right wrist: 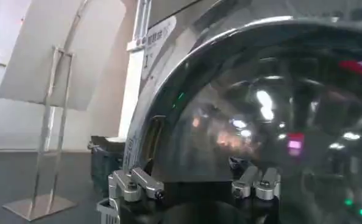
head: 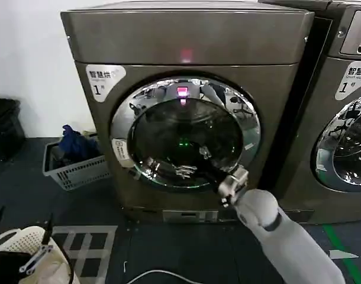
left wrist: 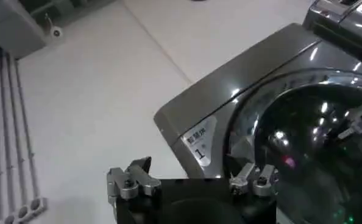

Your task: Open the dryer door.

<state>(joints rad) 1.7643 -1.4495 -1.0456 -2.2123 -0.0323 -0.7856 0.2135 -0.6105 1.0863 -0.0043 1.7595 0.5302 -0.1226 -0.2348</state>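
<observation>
Where the pale grey right arm ends, the right gripper (head: pixel 232 188) is seen in the head view at the lower right edge of the dryer door (head: pixel 185 134), its metal knuckles against the chrome ring; whether anything is clamped there cannot be told. From the right wrist view, the right gripper's two silver finger bases (right wrist: pixel 135 184) are spread wide apart, with the curved door (right wrist: pixel 260 115) very close in front of them.

The left gripper (head: pixel 35 255) is parked low at the robot's left, near the floor, beside a white perforated shape. From the left wrist view its finger bases (left wrist: pixel 131 181) are likewise held apart, with nothing between them, and the machine is seen from a corner, with a white label (left wrist: pixel 200 141) bearing a "1".

The door is a large round porthole: a wide mirror-bright ring around dark tinted glass, in which lights and the arm are reflected. It lies flush in the front of the grey-brown brushed-metal dryer (head: pixel 186 35), shut. A red light (head: pixel 186 55) glows on the panel above it.

A second machine (head: pixel 346 106) with a similar ringed door stands just to the right. A grey slotted basket (head: pixel 74 168) holding blue cloth sits on the dark floor to the left.
</observation>
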